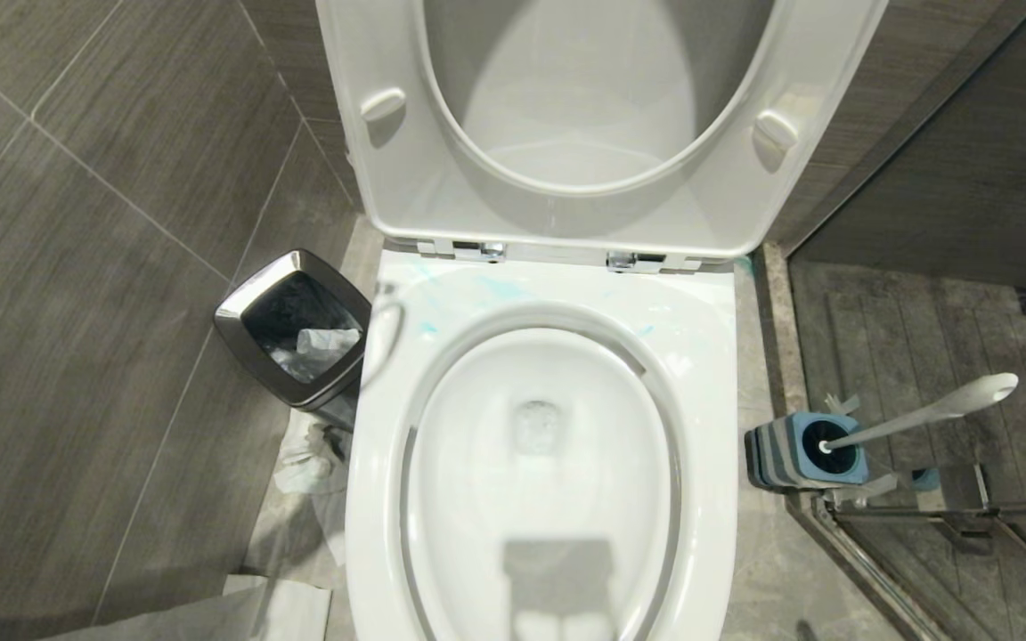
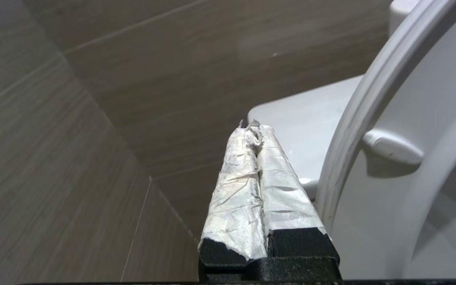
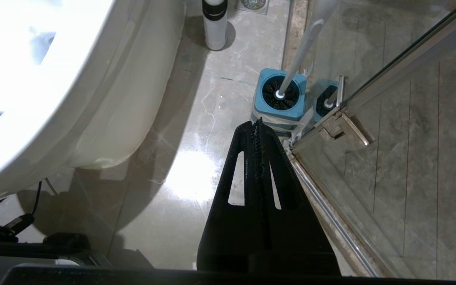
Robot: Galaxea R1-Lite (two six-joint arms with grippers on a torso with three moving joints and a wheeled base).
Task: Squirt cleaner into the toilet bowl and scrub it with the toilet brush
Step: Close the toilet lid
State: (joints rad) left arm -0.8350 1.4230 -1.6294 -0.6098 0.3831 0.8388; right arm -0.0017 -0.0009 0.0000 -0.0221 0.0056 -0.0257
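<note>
The toilet bowl (image 1: pixel 705 383) fills the middle of the head view, its seat and lid (image 1: pixel 388 178) raised. Thin turquoise smears of cleaner (image 1: pixel 500 287) lie on the back of the rim. The toilet brush (image 1: pixel 932 411) stands in its blue-and-grey holder (image 1: pixel 785 454) on the floor to the right. My left gripper (image 2: pixel 251 128), its fingers wrapped in white paper, is shut and empty beside the raised seat (image 2: pixel 354 130). My right gripper (image 3: pixel 256 123) is shut and empty above the floor, short of the holder (image 3: pixel 297 85) and the brush handle (image 3: pixel 305 39). Neither gripper shows in the head view.
A steel bin with a black liner (image 1: pixel 299 331) stands left of the bowl, crumpled paper (image 1: pixel 308 458) beside it. A glass shower door (image 3: pixel 402 71) with a metal hinge (image 3: pixel 344 130) runs right of the holder. A white cylinder with a black band (image 3: pixel 214 23) stands on the floor to the right of the toilet.
</note>
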